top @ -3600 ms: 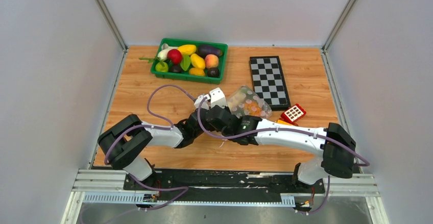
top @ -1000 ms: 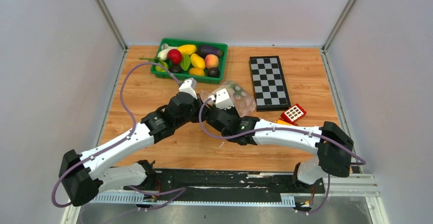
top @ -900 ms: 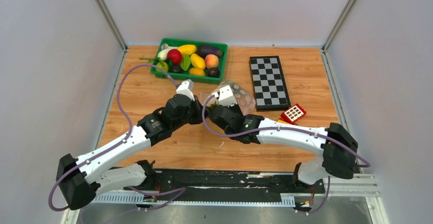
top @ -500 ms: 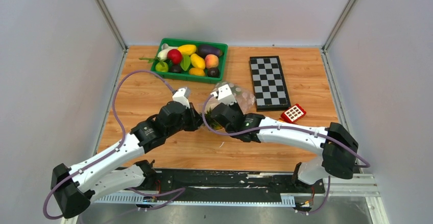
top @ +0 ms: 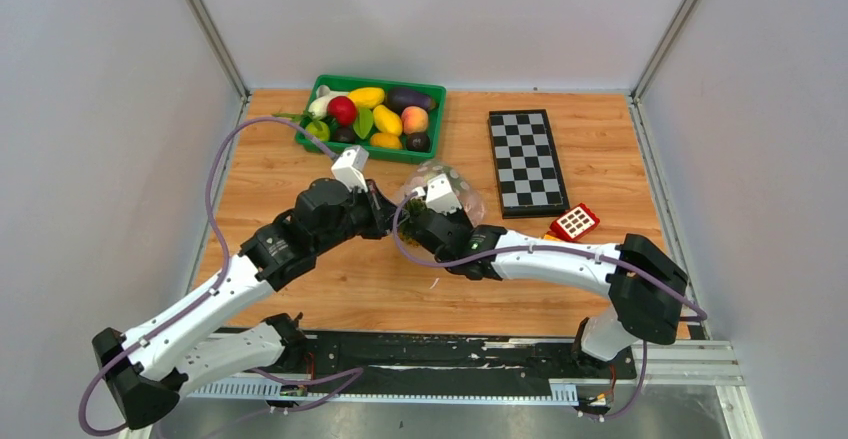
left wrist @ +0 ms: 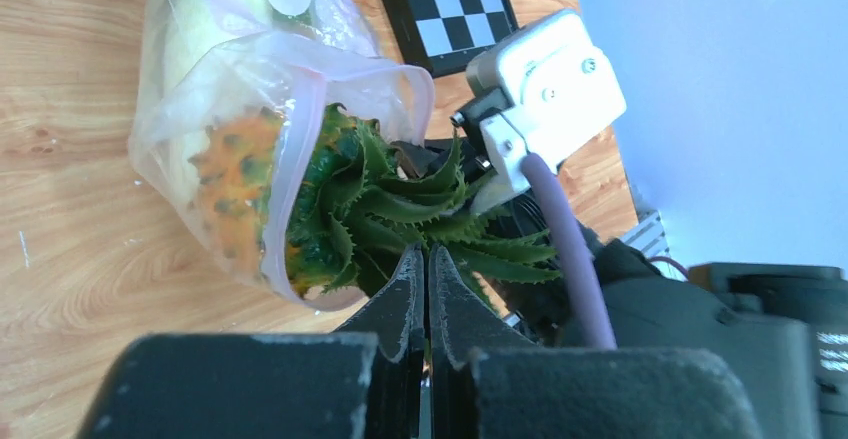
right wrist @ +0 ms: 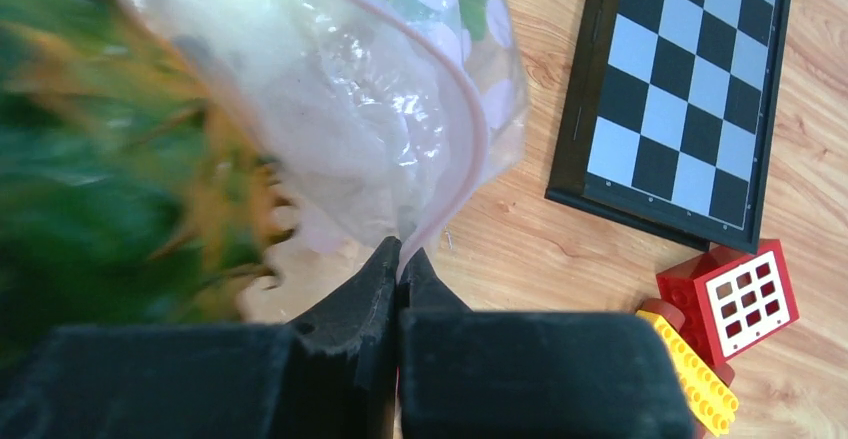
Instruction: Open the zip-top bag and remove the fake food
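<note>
The zip-top bag [left wrist: 230, 69] lies on the wooden table with its pink-rimmed mouth open toward my left gripper. A pineapple [left wrist: 300, 194], part of the fake food, sticks halfway out of that mouth, leafy crown first. My left gripper [left wrist: 427, 255] is shut on one of the crown's leaves. A pale piece [left wrist: 195, 29] is still inside the bag. My right gripper [right wrist: 400, 255] is shut on the bag's pink zip strip [right wrist: 455, 174], with the blurred pineapple [right wrist: 110, 159] to its left. From above, both grippers meet beside the bag [top: 457, 181].
A green tray [top: 436, 92] of toy fruit stands at the back left. A chessboard [top: 527, 159] lies right of the bag, and a red-and-yellow toy block [top: 573, 222] sits near its front corner. Grey walls enclose the table.
My left arm has risen and moved slightly left, pulling the pineapple's crown out of the bag. The right gripper has shifted slightly right and the bag slightly left.
</note>
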Tool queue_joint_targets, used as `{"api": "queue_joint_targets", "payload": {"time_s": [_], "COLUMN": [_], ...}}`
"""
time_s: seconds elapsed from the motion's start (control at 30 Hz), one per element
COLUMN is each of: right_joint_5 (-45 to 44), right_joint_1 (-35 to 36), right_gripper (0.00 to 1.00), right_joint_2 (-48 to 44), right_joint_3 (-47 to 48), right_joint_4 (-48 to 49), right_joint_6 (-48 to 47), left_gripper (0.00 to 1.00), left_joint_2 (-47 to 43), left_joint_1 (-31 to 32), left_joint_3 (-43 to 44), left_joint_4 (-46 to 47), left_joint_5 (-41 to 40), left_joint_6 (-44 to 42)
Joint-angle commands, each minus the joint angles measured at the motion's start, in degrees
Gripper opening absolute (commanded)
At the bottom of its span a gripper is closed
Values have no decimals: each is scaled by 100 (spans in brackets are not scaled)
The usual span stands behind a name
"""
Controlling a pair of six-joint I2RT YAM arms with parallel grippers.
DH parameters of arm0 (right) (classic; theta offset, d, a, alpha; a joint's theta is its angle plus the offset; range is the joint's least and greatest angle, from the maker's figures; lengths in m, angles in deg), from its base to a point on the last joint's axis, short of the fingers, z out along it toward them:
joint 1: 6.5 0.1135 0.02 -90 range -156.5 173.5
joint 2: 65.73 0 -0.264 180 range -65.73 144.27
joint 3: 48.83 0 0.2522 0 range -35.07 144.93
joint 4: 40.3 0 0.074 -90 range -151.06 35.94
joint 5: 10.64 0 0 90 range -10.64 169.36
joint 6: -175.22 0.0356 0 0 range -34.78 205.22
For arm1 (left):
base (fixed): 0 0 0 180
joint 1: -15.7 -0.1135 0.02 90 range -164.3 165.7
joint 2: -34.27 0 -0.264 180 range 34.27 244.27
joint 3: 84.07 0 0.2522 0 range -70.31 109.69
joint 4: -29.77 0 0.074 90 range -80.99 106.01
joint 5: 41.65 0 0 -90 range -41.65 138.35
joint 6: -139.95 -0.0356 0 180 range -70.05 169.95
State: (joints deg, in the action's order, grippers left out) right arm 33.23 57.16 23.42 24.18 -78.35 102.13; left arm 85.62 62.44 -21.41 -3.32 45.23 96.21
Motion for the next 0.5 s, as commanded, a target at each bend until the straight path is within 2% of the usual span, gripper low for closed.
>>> {"api": "queue_joint_targets", "payload": {"time_s": [0.0, 0.17, 0.3, 0.47], "right_joint_5": [-292, -284, -121, 99], "right_joint_1": [-172, -283, -296, -304], "right_gripper": [0, 0, 0, 0], "right_joint_2": [4, -64, -263, -703], "right_joint_3": [-187, -276, -353, -504], "right_joint_4": [-434, -504, -302, -57], "right_joint_6": [535, 717, 570, 418], "left_gripper": [0, 0, 0, 0], "left_joint_2": [-265, -543, -736, -1070], "left_joint_1": [-209, -331, -396, -498], "left_joint_3": [704, 916, 839, 565], "left_joint_4": [-223, -633, -917, -508], "left_joint_5": [178, 247, -164, -205], "left_joint_6": [-221, -545, -757, -769]}}
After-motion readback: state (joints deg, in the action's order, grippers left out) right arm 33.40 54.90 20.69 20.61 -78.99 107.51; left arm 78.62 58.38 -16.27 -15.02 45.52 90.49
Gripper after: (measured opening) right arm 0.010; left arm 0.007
